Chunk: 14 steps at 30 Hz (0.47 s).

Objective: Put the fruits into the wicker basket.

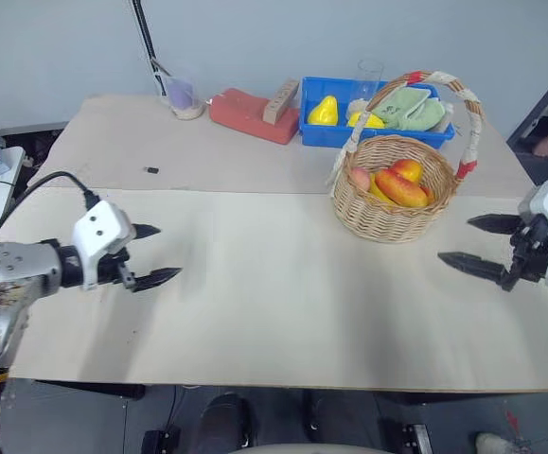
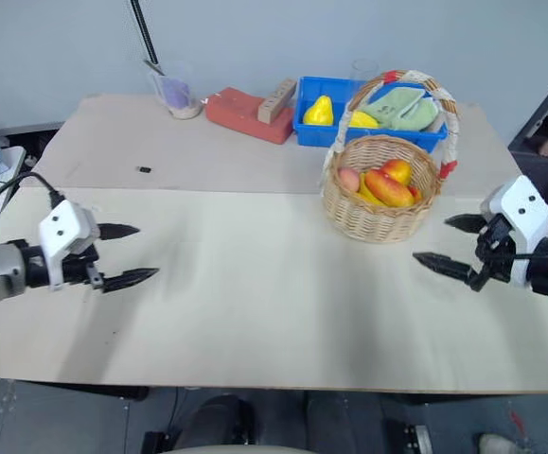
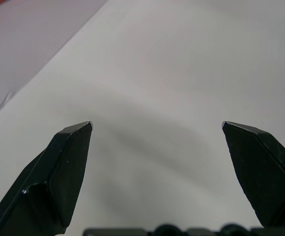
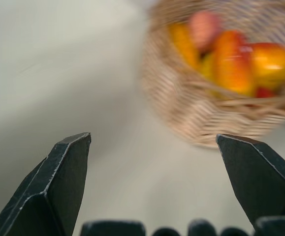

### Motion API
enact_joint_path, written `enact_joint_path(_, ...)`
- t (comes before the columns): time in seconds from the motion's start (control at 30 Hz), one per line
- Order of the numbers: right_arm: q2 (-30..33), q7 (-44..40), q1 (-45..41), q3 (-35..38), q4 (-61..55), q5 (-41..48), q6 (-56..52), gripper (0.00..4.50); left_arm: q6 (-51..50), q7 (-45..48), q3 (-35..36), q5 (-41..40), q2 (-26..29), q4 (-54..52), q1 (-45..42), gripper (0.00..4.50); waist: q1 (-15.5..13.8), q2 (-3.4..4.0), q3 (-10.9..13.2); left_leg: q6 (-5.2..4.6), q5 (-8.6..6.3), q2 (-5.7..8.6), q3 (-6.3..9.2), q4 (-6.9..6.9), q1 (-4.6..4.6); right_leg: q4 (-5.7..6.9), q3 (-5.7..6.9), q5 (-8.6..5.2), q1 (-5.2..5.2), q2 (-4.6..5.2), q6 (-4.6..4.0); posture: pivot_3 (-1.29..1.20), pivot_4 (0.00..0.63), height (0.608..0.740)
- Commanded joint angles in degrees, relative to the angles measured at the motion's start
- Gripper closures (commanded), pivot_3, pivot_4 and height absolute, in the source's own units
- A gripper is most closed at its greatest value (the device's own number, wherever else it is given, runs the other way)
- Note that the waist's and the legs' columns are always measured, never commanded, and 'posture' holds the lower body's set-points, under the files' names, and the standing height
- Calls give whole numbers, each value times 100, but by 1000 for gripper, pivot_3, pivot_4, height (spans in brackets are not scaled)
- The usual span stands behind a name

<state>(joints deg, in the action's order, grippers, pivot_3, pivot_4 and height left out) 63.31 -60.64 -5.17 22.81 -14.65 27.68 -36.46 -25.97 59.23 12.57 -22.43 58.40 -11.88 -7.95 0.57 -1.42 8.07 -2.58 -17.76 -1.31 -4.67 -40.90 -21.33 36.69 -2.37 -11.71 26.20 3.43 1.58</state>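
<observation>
The round tan wicker basket [image 1: 359,210], its arched handle wrapped in white and red, stands right of the table's middle. Inside it lie the fruits: a red-to-orange one [image 1: 401,188], a plain yellow-orange one [image 1: 379,190] beside it, and other red, pink and orange pieces. My right gripper [image 1: 469,241] hovers open over the table to the right of the basket, nothing between its fingers. My left gripper [image 1: 157,253] hangs open and empty over bare table at the far left. The right wrist view faces the basket [image 4: 196,118] and its fruits [image 4: 231,61].
A blue tray [image 1: 323,135] with yellow pear-shaped fruits and a green cloth stands behind the basket. A red block [image 1: 245,113], a small wooden block, a clear cup [image 1: 183,97] and a black pole line the back edge. A person's hand [image 1: 545,145] shows at far right.
</observation>
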Motion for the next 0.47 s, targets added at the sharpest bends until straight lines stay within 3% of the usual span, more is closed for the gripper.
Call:
enact_joint_path(0.03, 220, -275, 4, 151, -48, 6, 213, 17, 135, 129, 365, -44, 164, 12, 35, 0, -44, -1, 0, 0, 0, 1, 0, -1, -1, 0, 0, 0, 0, 2, 0, 0, 150, 682)
enact_joint_path(0.47, 366, -542, -81, 103, 28, -12, 172, 17, 165, 307, 368, -60, 197, 86, -22, 0, -75, -3, 2, 0, 0, -1, -5, 0, -2, 3, 1, -3, 3, 0, -8, 0, 150, 682)
